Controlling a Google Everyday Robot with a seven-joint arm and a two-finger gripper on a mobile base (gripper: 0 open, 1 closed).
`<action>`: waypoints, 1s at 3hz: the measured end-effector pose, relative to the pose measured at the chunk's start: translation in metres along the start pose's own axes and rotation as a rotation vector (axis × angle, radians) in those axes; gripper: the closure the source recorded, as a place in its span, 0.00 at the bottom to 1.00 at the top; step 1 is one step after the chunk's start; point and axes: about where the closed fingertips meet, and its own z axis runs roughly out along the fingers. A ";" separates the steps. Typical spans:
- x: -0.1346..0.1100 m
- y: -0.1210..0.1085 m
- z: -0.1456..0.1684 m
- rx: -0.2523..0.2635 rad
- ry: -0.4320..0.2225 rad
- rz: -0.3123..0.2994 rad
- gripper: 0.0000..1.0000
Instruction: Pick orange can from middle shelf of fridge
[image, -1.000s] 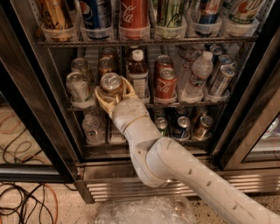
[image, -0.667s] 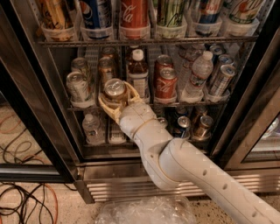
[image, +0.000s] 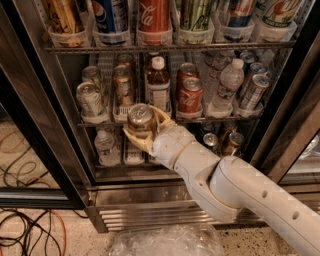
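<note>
The orange can (image: 140, 119), with an orange-gold body and silver top, is held upright in my gripper (image: 143, 126), just in front of the middle shelf's (image: 220, 119) front edge. The pale yellow fingers (image: 161, 114) wrap around the can's sides, shut on it. My white arm reaches in from the lower right. A second orange-gold can (image: 122, 83) still stands in its white lane tray on the middle shelf. The fridge (image: 150, 200) stands open, with its vented steel base below.
On the middle shelf stand a pale silver-green can (image: 90, 98), a brown bottle (image: 159, 86), red Coca-Cola cans (image: 189, 96), a water bottle (image: 227, 85) and more cans (image: 252, 91). Dark door frames flank both sides. Cables (image: 30, 230) lie on the floor at left and clear plastic (image: 165, 242) in front.
My gripper has moved down and to the right with the orange can, drawing it out from the middle shelf towards the camera.
</note>
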 end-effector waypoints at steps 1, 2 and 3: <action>-0.001 0.014 -0.016 -0.091 0.023 -0.017 1.00; -0.003 0.027 -0.029 -0.169 0.037 -0.025 1.00; -0.003 0.034 -0.040 -0.211 0.046 -0.015 1.00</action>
